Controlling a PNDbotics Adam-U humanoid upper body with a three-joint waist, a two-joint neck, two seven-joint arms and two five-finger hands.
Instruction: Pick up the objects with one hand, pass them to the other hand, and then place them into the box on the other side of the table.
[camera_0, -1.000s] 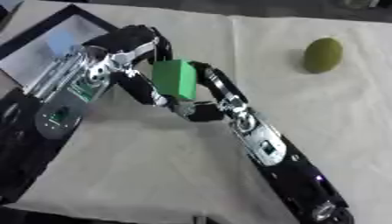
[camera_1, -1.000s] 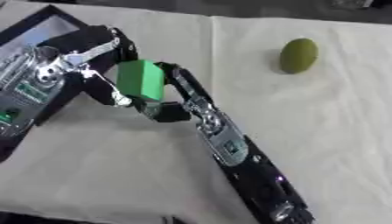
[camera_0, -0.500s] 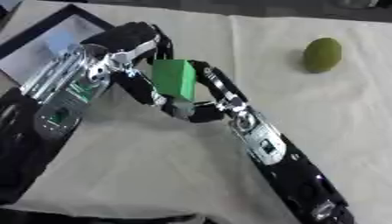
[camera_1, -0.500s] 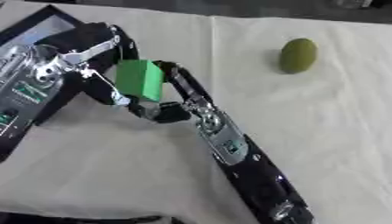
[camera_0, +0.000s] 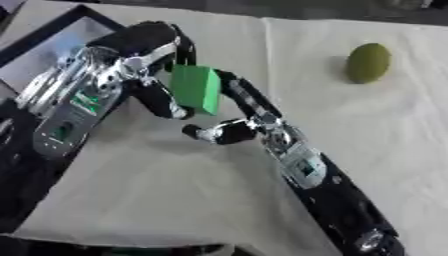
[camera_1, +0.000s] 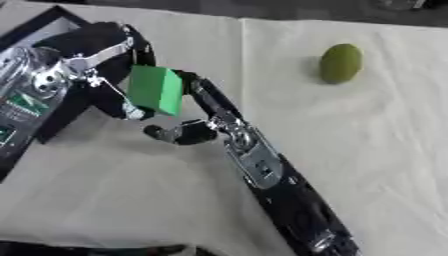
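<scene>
A green block (camera_0: 197, 89) hangs above the table's left part. My left hand (camera_0: 140, 47) is shut on it, fingers curled over its top and thumb under its lower left edge. My right hand (camera_0: 249, 117) comes up from the lower right. Its straight fingers (camera_0: 241, 92) lie along the block's right side, and its thumb (camera_1: 179, 134) points left below the block, apart from it. A black-rimmed box (camera_0: 54, 44) with a pale floor lies at the upper left, partly hidden behind my left arm.
An olive-green oval fruit (camera_0: 368, 62) lies on the cream tablecloth (camera_0: 367, 125) at the upper right. The table's front edge runs along the bottom, with dark floor beyond the left edge.
The block has stayed almost in place in my left hand. My right hand's thumb has dropped slightly lower, away from the block's bottom edge.
</scene>
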